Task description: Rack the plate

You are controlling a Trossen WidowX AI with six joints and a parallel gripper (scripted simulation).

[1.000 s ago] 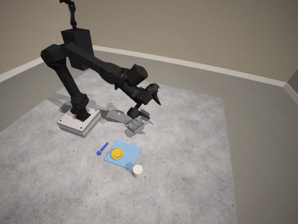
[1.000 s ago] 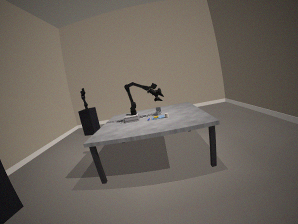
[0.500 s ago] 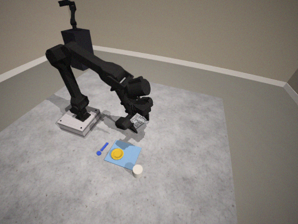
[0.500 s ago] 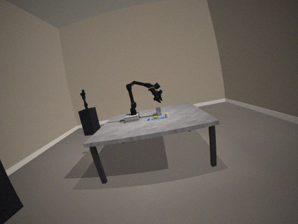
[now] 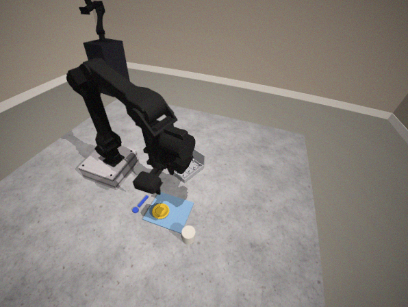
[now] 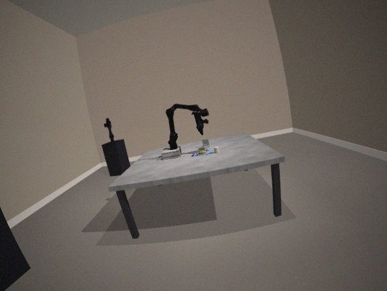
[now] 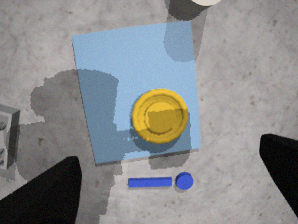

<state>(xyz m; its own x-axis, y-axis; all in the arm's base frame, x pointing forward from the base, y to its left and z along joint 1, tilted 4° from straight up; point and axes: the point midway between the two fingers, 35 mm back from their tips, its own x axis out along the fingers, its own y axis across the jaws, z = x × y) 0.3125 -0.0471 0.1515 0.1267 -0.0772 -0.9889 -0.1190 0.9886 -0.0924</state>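
Now | hand [image 7: 162, 203] open, empty | above plate [image 7: 160, 116] | plate flat on mat [image 7: 107, 63]

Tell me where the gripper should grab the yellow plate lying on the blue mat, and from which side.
Probably the rim. The plate lies flat on the blue mat, so only its raised edge offers a hold. The open gripper hangs above; come down over the edge away from the blue spoon, one finger inside the rim, one outside.
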